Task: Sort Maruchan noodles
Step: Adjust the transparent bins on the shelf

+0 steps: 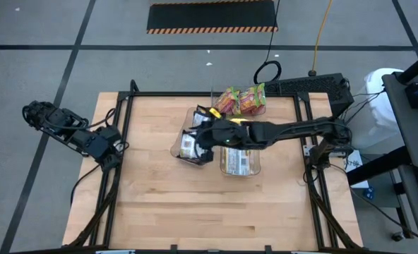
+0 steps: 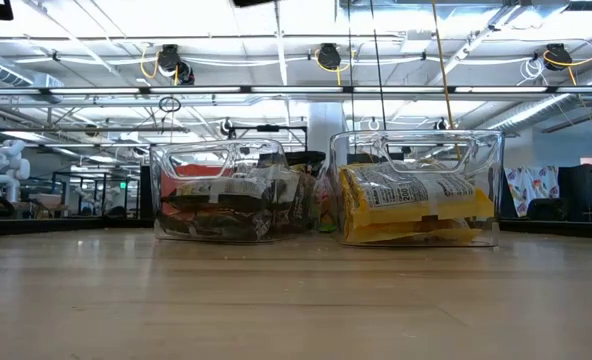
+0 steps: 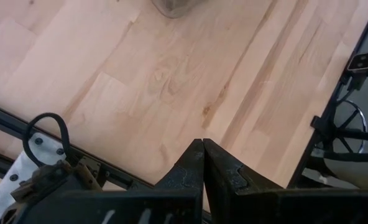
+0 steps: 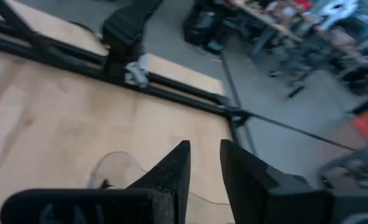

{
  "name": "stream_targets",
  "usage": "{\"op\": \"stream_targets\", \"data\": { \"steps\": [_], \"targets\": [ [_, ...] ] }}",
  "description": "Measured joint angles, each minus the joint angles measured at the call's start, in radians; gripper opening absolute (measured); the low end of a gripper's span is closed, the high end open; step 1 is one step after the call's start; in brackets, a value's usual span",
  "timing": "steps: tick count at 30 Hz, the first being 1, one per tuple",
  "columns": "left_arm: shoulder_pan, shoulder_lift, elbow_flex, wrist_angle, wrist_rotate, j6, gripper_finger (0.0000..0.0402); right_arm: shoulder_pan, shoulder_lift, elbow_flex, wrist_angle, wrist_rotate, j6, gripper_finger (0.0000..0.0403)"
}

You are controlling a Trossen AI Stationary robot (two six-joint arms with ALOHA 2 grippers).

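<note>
The right arm reaches from the desk's right edge across to the middle, its right pincer (image 1: 205,135) hanging over the left clear bin (image 1: 189,144). In the right wrist view the two dark fingers (image 4: 171,169) stand apart with a plain gap between them and nothing held; the bin's curved rim shows just below them.

The left arm is folded back at the desk's left edge, off the wood, and its left pincer (image 3: 203,163) is closed tight, fingertip against fingertip, holding nothing, above bare planks near the black frame rail (image 1: 121,127).

The Maruchan noodles lie in three groups, all in the far half of the desk (image 1: 195,212). Dark brown packets (image 2: 226,205) fill the left bin. Yellow packets (image 2: 416,205) are stacked in the right clear bin (image 2: 481,160), which stands just beside the first with a narrow gap between. Pink-green packets (image 1: 241,100) sit in a third container close to the far edge, behind the other two.

The whole near half of the desk is open wood, as is the strip to the left between the bins and the left rail. On the right, the arm itself spans the room between the bins and the edge.
</note>
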Motion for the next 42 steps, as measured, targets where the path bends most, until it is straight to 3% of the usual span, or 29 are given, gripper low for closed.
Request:
{"op": "stream_targets", "data": {
  "steps": [5, 12, 19, 23, 30, 35, 42],
  "targets": [
    [0.000, 0.000, 0.000, 0.000, -0.036, 0.042, 0.0005, 0.029, -0.061, 0.001, -0.052, 0.096, -0.028, 0.0082],
    [0.001, 0.011, 0.000, -0.001, -0.258, 0.010, 0.0005, 0.084, -0.130, 0.001, -0.226, 0.212, 0.053, 0.0082],
    [0.013, 0.098, 0.000, 0.000, -0.383, -0.071, 0.0005, 0.127, -0.211, 0.001, -0.460, 0.344, 0.190, 0.0082],
    [0.073, 0.172, 0.000, 0.001, -0.441, -0.062, 0.0005, 0.140, -0.253, 0.001, -0.614, 0.383, 0.276, 0.0082],
    [0.262, 0.264, 0.000, 0.001, -0.443, 0.067, 0.0005, 0.141, -0.302, 0.001, -0.825, 0.373, 0.525, 0.0082],
    [0.401, 0.277, -0.004, 0.025, -0.418, 0.194, 0.0005, 0.141, -0.302, 0.001, -0.962, 0.371, 0.609, 0.0082],
    [0.583, 0.260, -0.140, 0.308, -0.275, 0.495, 0.0005, 0.141, -0.308, -0.026, -1.073, 0.371, 0.755, 0.0082]
  ]
}}
